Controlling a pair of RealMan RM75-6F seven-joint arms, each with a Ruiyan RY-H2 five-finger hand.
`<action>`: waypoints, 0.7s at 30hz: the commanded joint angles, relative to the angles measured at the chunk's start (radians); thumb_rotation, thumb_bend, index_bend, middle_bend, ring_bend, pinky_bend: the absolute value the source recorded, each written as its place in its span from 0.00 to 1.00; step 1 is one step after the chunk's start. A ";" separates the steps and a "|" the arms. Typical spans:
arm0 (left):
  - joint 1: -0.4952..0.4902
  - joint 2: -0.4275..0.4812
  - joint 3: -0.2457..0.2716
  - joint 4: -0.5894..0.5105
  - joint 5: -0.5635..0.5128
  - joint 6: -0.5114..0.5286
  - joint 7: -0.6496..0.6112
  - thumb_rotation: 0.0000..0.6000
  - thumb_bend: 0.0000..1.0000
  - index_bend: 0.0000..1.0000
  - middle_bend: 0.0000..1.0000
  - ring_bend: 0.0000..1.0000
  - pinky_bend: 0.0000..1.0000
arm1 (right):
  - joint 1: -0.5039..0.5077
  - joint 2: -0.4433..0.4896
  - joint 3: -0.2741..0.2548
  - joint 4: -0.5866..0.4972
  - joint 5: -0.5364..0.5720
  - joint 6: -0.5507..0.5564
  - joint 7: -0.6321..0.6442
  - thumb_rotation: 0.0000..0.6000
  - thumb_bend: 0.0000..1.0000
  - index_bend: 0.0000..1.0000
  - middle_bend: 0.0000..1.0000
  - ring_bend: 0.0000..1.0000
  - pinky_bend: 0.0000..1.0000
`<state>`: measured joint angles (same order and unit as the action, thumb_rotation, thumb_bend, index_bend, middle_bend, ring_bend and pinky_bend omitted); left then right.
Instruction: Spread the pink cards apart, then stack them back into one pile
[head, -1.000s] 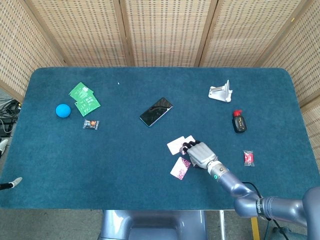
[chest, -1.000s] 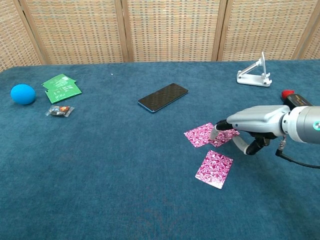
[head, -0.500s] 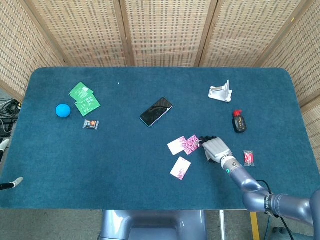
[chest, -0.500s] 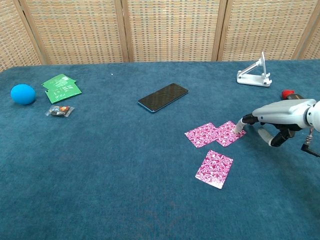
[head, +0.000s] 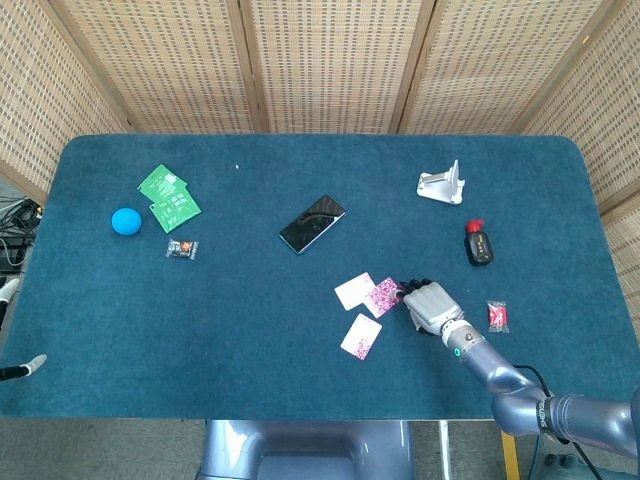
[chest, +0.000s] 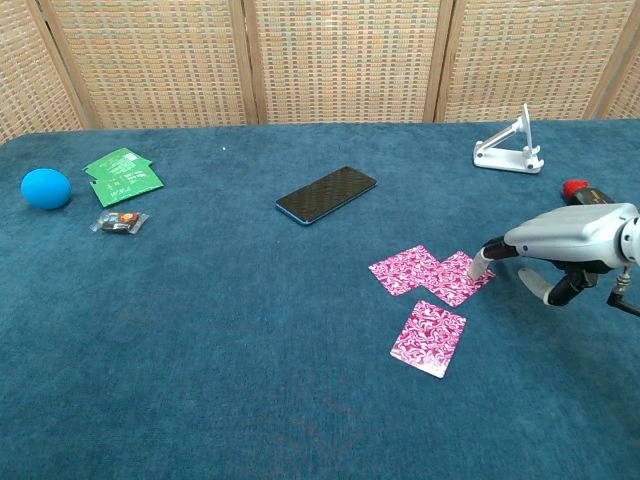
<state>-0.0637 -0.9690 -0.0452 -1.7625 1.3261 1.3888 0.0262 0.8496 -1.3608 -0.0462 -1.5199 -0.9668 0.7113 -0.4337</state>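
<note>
Three pink patterned cards lie apart on the blue cloth: a left card (chest: 405, 270) (head: 353, 291), a right card (chest: 458, 278) (head: 383, 297) overlapping its corner, and a third card (chest: 428, 338) (head: 360, 336) nearer the front edge. My right hand (chest: 560, 240) (head: 430, 305) lies low just right of the cards, palm down. One extended fingertip (chest: 481, 266) touches the right card's right edge, and the other fingers curl below it with nothing in them. The left hand just shows at the left edge of the head view.
A black phone (chest: 326, 194) lies behind the cards. A white stand (chest: 508, 148) and a red-capped black object (head: 478, 243) sit at the back right. A red wrapped sweet (head: 497, 316) lies right of the hand. Green packets (chest: 124, 173), a blue ball (chest: 45, 188) and a small wrapper (chest: 119, 222) are far left.
My right hand has moved right, off the cards, dragging the upper card right and slightly nearer so it now only overlaps the left card's corner. The third card stayed put.
</note>
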 joint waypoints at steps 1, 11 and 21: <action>0.001 0.001 0.000 0.000 0.002 0.002 -0.003 1.00 0.00 0.00 0.00 0.00 0.00 | -0.003 0.002 -0.006 0.001 -0.012 0.010 -0.011 1.00 1.00 0.19 0.20 0.17 0.24; 0.003 0.006 0.000 0.001 0.006 0.004 -0.016 1.00 0.00 0.00 0.00 0.00 0.00 | -0.016 0.057 -0.062 -0.045 -0.087 0.039 -0.085 1.00 1.00 0.19 0.20 0.17 0.24; 0.005 0.007 0.003 -0.003 0.014 0.010 -0.015 1.00 0.00 0.00 0.00 0.00 0.00 | -0.042 0.108 -0.081 -0.082 -0.133 0.066 -0.095 1.00 1.00 0.19 0.19 0.17 0.24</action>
<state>-0.0586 -0.9625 -0.0424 -1.7656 1.3402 1.3982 0.0113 0.8102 -1.2562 -0.1322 -1.5988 -1.0958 0.7703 -0.5324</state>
